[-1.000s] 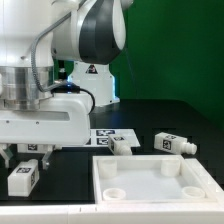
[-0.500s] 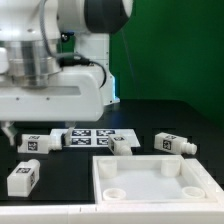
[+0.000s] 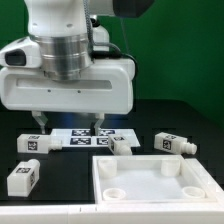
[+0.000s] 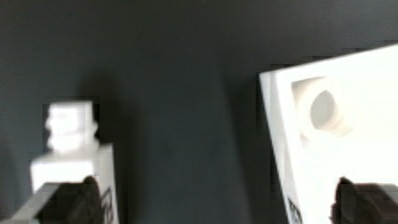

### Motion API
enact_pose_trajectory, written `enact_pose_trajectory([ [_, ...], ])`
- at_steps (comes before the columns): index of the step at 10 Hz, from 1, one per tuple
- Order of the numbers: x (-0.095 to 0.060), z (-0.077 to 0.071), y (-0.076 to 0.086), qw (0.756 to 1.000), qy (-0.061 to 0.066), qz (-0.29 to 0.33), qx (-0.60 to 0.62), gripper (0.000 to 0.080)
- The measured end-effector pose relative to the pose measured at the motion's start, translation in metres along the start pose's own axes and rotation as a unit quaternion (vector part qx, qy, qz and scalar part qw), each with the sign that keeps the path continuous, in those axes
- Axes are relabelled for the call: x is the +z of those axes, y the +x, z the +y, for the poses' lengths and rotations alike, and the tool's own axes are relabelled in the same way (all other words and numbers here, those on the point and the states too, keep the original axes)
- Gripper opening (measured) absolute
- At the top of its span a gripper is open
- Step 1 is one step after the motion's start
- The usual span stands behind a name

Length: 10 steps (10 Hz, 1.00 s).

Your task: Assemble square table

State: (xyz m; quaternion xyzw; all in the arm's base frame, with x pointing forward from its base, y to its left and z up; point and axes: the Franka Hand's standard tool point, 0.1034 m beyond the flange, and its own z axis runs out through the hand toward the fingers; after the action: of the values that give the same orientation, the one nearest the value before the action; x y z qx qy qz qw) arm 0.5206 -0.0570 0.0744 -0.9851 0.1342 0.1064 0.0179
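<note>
**Square top** point(image 3: 150, 182): lies flat in the lower right of the exterior view. Its round corner sockets point(image 3: 113, 169) face up and are empty, so no leg is fitted yet.

**Legs:** four lie loose on the black table point(image 3: 200, 115).
- The middle leg point(image 3: 120, 145) is just beside the top's far edge.
- The right leg point(image 3: 172, 143) is near the top's far right corner.
- The left leg point(image 3: 35, 144) is at mid-left.
- The near leg point(image 3: 22, 178) is in the lower left, well apart from the top.

**Marker board** point(image 3: 100, 138): lies between the left and middle legs.

**Gripper** point(image 3: 67, 125): hangs from the arm point(image 3: 65, 85) left of the centre of the frame, just above the marker board. The jaws are spread wide and hold nothing.

**Wrist view** (blurred): the gripper point(image 4: 217, 200) has one leg point(image 4: 71, 145) close beside one fingertip point(image 4: 68, 200). The top's rim point(image 4: 285, 150) is close beside the other. Which leg this is cannot be told.

**Hazards, as judged:**
1. A descent from here could set a fingertip on the leg instead of straddling it. That would tip the leg or push it away.
2. The opposite finger could strike the top's rim and slide the top. The sockets would then no longer be where they are expected.
3. Closing on the middle leg could pinch the top's edge along with it, because the two lie so close together.
4. Coming down too low over the marker board could scrape it.
</note>
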Motion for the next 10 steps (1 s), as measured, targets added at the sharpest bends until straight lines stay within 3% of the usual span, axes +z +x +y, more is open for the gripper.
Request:
enact_pose_trajectory([
  [1, 0.006, -0.009, -0.008, 1.000, -0.003, 0.003, -0.007, 0.0648],
  [3, 0.019, -0.043, -0.034, 0.999, -0.007, -0.001, -0.052, 0.0648],
  [4, 0.015, -0.050, -0.035, 0.999, -0.008, 0.003, -0.040, 0.0648],
  [8, 0.016, -0.052, -0.038, 0.998, -0.008, 0.006, -0.055, 0.0648],
  [10, 0.008, -0.060, -0.061, 0.996, -0.001, 0.027, -0.086, 0.0649],
])
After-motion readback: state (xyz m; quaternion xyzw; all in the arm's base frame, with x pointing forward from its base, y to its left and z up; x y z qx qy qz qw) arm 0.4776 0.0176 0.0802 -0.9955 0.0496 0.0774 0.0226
